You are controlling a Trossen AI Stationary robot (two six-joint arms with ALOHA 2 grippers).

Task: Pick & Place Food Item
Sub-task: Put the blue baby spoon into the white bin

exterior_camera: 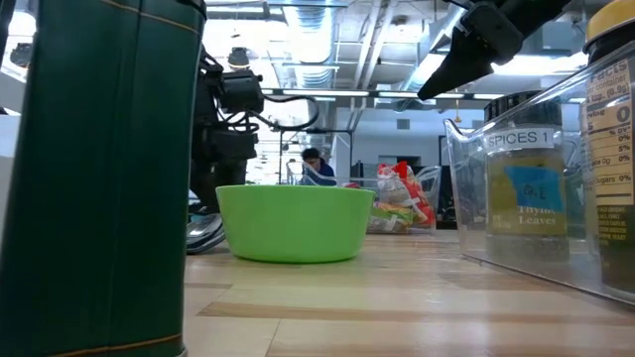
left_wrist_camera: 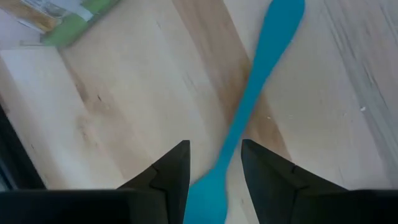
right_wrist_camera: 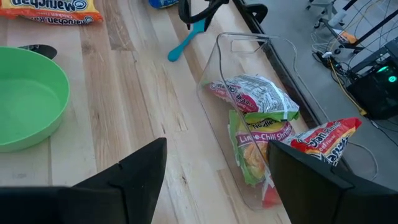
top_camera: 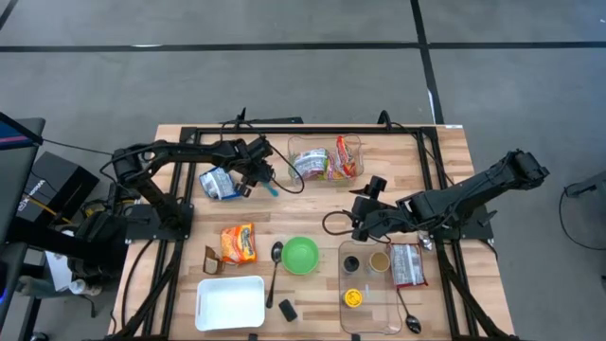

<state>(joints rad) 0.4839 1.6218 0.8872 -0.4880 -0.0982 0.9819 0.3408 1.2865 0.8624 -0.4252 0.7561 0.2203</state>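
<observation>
So on the worktop [top_camera: 445, 152] we've got both arms out, and largest first: the clear bin [top_camera: 325, 159] at the back holds the noodle packets [right_wrist_camera: 261, 99], which we read as the food to pick. The right gripper [top_camera: 364, 210] hangs above the boards between that bin and the green bowl [top_camera: 301, 254], jaws spread wide with nothing in them, and its wrist view looks at a slant into the bin. The left gripper [left_wrist_camera: 214, 163] sits over by the blue spatula [left_wrist_camera: 249, 112], jaws spread with the handle running between them, not pinched as far as we can tell.

For doing this well, we'd bring the right arm in over the bin's open top, not its wall, line the jaws across a packet's narrow edge, and go low enough to catch the crinkly film without dragging its neighbour out too.
</observation>
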